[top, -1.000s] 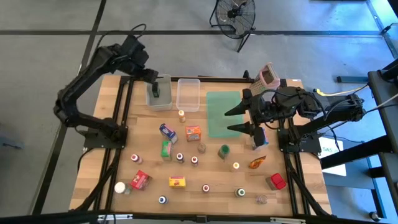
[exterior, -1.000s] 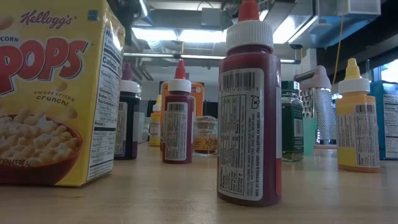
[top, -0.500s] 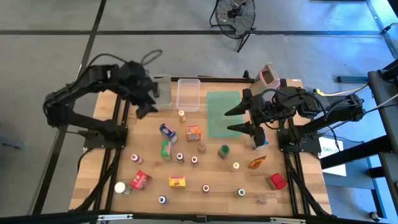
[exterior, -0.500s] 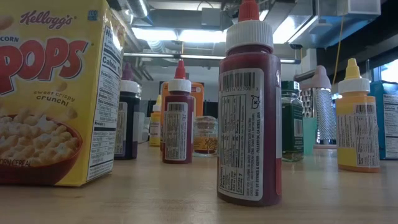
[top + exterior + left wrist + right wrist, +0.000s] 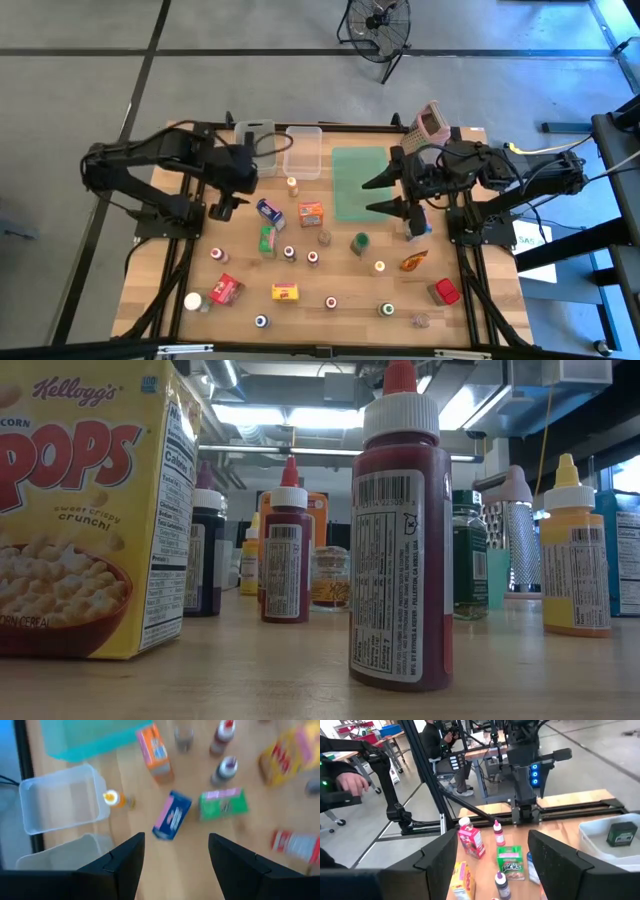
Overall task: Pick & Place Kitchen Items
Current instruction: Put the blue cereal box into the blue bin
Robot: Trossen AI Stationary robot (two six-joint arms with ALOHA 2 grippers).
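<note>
The small blue carton (image 5: 268, 212) lies on the wooden table (image 5: 160, 290), just beside the small orange carton (image 5: 311, 213) and close above the small green carton (image 5: 267, 240). Round these, tiny spice jars with coloured caps and a yellow cereal box (image 5: 287, 292) are scattered across the table's near half. A dark green box (image 5: 621, 833) rests inside a clear plastic bin (image 5: 254, 140) at the far edge, with a second clear bin (image 5: 303, 150) beside it.

The left gripper (image 5: 222, 206) hangs just left of the blue carton, its fingers (image 5: 122, 865) spread apart and holding nothing. The right gripper (image 5: 385, 193) hovers over the flat green tray (image 5: 352, 170), well right of the blue carton, its fingers (image 5: 440, 856) also apart and empty. The pinkish-grey box grater (image 5: 431, 122) stands beyond the tray.
</note>
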